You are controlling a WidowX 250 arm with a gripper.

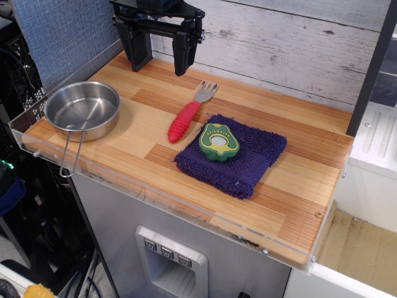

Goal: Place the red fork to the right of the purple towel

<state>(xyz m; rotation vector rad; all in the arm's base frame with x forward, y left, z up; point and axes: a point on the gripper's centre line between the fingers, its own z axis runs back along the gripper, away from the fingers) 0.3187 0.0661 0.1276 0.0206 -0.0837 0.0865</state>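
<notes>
The red fork point(188, 115) lies flat on the wooden tabletop, red ribbed handle toward the front left, grey tines toward the back right. It lies just left of the purple towel point(254, 162), close to its edge. A green-and-yellow avocado toy point(218, 142) rests on the towel's left part. My gripper point(162, 61) hangs open and empty above the back of the table, behind and left of the fork, its two black fingers point(183, 54) pointing down.
A steel bowl point(82, 109) with a wire handle stands at the left front. A clear acrylic lip point(155, 186) runs along the table's front and left edges. A plank wall stands behind. Bare wood point(310, 186) lies right of the towel.
</notes>
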